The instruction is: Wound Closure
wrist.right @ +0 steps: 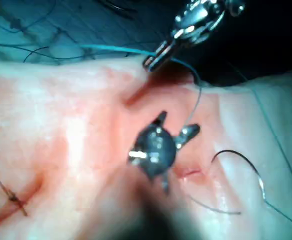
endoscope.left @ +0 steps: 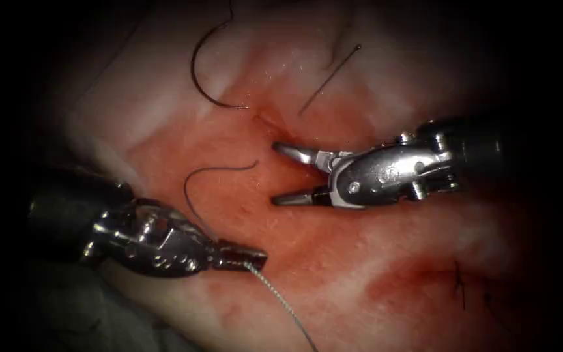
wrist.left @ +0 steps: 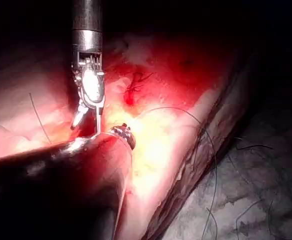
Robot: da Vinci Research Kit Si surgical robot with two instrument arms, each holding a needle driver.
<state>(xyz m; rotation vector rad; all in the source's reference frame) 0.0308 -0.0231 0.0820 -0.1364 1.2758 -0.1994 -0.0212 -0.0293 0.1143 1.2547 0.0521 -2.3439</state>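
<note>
So the right pincer (endoscope.left: 275,174) is hovering over the reddened middle of the tissue (endoscope.left: 333,261) with its jaws spread wide, gripping nothing. The left pincer (endoscope.left: 255,259) comes in from about 8 o'clock with its jaws pressed together on the thread (endoscope.left: 281,303), which trails away toward 5 o'clock.

The needle (endoscope.left: 203,72) is the dark curve up around 11 o'clock, left of the cut (endoscope.left: 265,120). Neither tool has it; one end meets the tissue right by the cut, but I can't tell if it's actually stuck in.

The free tail of the left pincer's thread curls on the tissue between the two tools, another short cut end (endoscope.left: 330,78) lies near 12 o'clock, and there are finished stitches (endoscope.left: 461,283) off at 4 o'clock.
</note>
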